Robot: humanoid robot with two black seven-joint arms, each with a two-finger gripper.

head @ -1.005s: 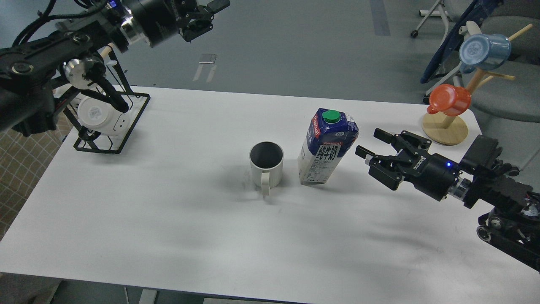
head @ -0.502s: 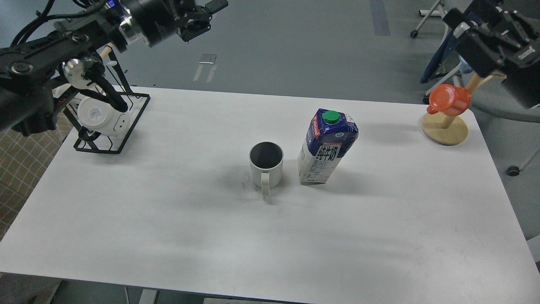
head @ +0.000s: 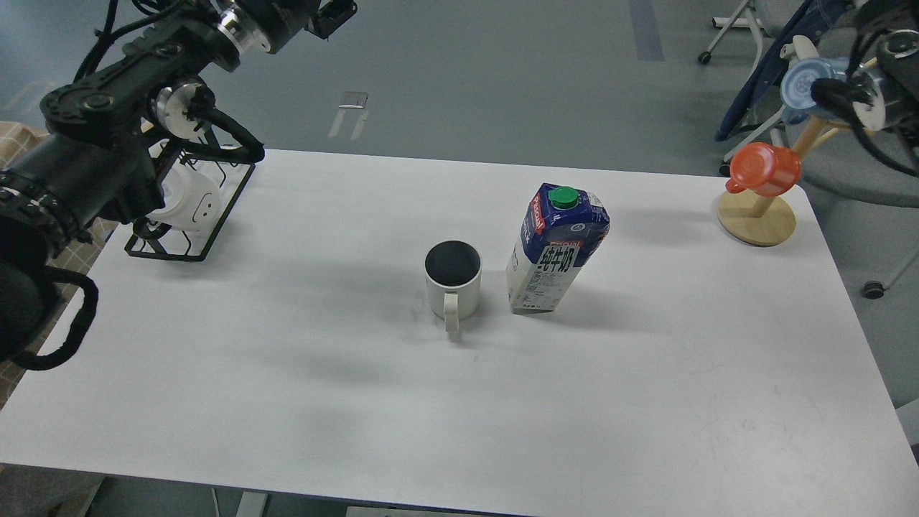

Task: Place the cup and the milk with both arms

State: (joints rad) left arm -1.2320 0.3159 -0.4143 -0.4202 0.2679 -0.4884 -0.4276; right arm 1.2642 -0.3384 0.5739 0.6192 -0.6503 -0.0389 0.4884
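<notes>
Head view, and you're looking down at the cup [head: 453, 289] and the milk [head: 556, 248] standing side by side near the middle of the white counter [head: 287, 402]. The cup sits upright at nine o'clock of the carton, just beside it but apart, its handle pointing to six o'clock, toward you. The milk stands tall, long axis vertical (it looks tipped to the right, though that may be the camera angle), green cap on top.

Now your arms. The left arm comes in from the left edge and climbs to the top, so the left end effector [head: 332, 16] is high at eleven o'clock of the cup, well apart from it, partly cut off by the frame; you cannot tell whether its fingers are spread or closed. It holds nothing that shows. At the upper right only a dark piece of the right arm shows, near the blue mug [head: 805, 86] and the orange mug [head: 765, 169] on the wooden stand [head: 757, 219]. The right end effector itself is out of sight.

Both things look placed and free, so the job reads as done or nearly so. If you go back in, the cup lies at five o'clock from your left end effector, which is the nearer for it; the milk falls to the right side.
</notes>
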